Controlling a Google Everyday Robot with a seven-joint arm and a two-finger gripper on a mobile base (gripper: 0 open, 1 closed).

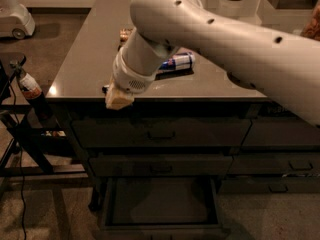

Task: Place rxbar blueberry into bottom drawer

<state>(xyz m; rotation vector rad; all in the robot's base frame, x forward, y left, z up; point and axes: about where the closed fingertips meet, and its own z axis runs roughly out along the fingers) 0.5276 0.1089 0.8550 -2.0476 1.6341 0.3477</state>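
Gripper at near-left edge of countertop, above and left of the open bottom drawer; it is shut, but we cannot tell whether it holds anything. A dark sliver just left of it is prob. the rxbar blueberry, w/ the drink can farther right. We judge the bar light, flat, slick-wrapped & slightly bendy, so best pinched across its narrow width at mid-length.
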